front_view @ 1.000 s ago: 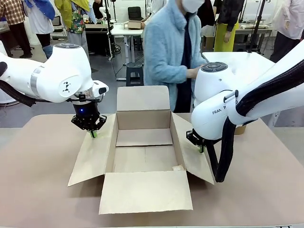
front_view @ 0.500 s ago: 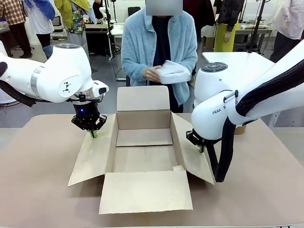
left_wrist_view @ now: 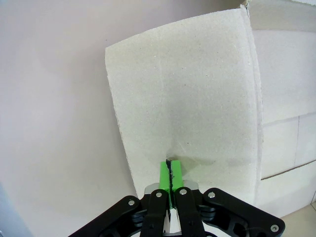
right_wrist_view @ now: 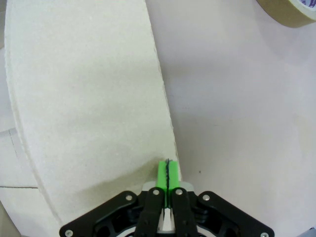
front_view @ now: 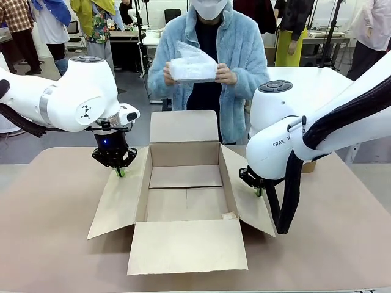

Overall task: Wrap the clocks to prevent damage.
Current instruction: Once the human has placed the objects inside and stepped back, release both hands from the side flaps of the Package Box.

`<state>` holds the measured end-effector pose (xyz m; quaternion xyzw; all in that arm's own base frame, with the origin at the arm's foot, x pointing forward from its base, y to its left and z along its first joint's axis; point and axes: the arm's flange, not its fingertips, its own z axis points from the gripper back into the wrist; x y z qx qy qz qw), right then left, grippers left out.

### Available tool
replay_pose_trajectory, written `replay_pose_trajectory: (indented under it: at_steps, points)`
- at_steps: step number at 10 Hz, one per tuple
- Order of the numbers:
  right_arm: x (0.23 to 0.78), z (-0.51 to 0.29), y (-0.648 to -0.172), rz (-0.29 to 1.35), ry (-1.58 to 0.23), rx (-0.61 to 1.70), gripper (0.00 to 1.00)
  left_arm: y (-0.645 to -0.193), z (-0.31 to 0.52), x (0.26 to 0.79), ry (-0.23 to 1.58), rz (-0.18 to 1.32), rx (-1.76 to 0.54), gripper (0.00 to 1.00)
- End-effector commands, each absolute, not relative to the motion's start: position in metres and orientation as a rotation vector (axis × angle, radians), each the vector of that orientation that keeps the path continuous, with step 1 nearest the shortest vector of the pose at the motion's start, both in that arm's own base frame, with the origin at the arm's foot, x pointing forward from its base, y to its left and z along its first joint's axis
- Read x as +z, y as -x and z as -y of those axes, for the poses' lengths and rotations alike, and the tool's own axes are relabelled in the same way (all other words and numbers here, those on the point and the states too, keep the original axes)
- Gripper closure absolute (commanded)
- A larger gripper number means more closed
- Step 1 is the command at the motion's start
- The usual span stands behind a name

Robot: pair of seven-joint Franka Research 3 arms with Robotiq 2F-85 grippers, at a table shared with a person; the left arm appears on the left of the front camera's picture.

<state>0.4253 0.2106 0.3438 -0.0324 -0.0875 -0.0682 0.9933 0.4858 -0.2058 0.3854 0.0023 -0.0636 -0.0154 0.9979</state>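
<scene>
Front view: left gripper (front_view: 120, 172) clenched shut, tips on left flap (front_view: 116, 204) | cardboard box (front_view: 185, 154) open, bare inside | person (front_view: 235, 46) just turned back, white wrapped bundle (front_view: 192, 66) now chest-high behind box, probably a clock ready to pack | right gripper (front_view: 259, 191) clenched shut on nothing, pinning right flap (front_view: 243, 192)

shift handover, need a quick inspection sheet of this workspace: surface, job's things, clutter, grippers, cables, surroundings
surface: brown table, nothing spilled seen
job's things: open cardboard box, nothing seen inside; person holds white wrapped bundle above its far side
clutter: tape roll by the right flap
grippers: left gripper shut, fingers on left flap; right gripper shut at right flap's edge
cables: black cable sleeve hangs along right arm
surroundings: people and tables behind
</scene>
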Motion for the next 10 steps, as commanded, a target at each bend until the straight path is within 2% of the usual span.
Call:
replay_pose_trajectory:
  at_steps: [1, 10]
  points:
    - [0.3435, -0.2115, -0.4239, 0.178, 0.083, -0.138, 0.99, -0.4880, 0.2070, 0.3857, -0.017, 0.124, -0.040, 1.00]
    - [0.3435, -0.2115, -0.4239, 0.178, 0.083, -0.138, 0.99, -0.4880, 0.2070, 0.3857, -0.017, 0.124, -0.040, 1.00]
